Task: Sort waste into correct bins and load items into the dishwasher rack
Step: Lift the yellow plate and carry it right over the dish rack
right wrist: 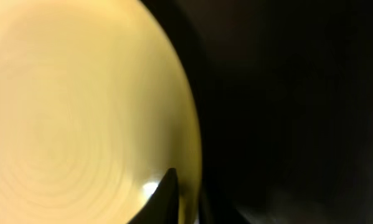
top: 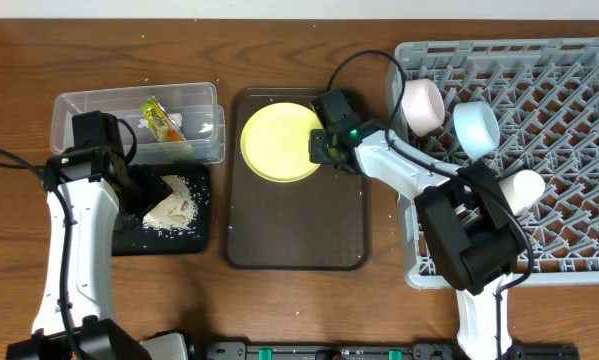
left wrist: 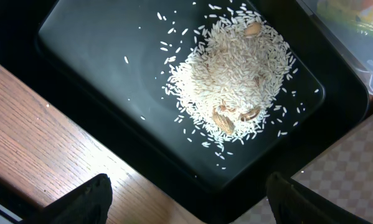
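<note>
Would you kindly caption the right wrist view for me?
Right gripper pinches the rim of the yellow plate, dark tray beneath.

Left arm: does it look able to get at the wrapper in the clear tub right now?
Probably yes. The wrapper lies uncovered in the clear tub, which looks open-topped and sits right beside the black tray where the left gripper hovers open. Nothing crosses between them.

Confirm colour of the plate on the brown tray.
The plate is plain pale yellow; overhead shows it best.
</note>
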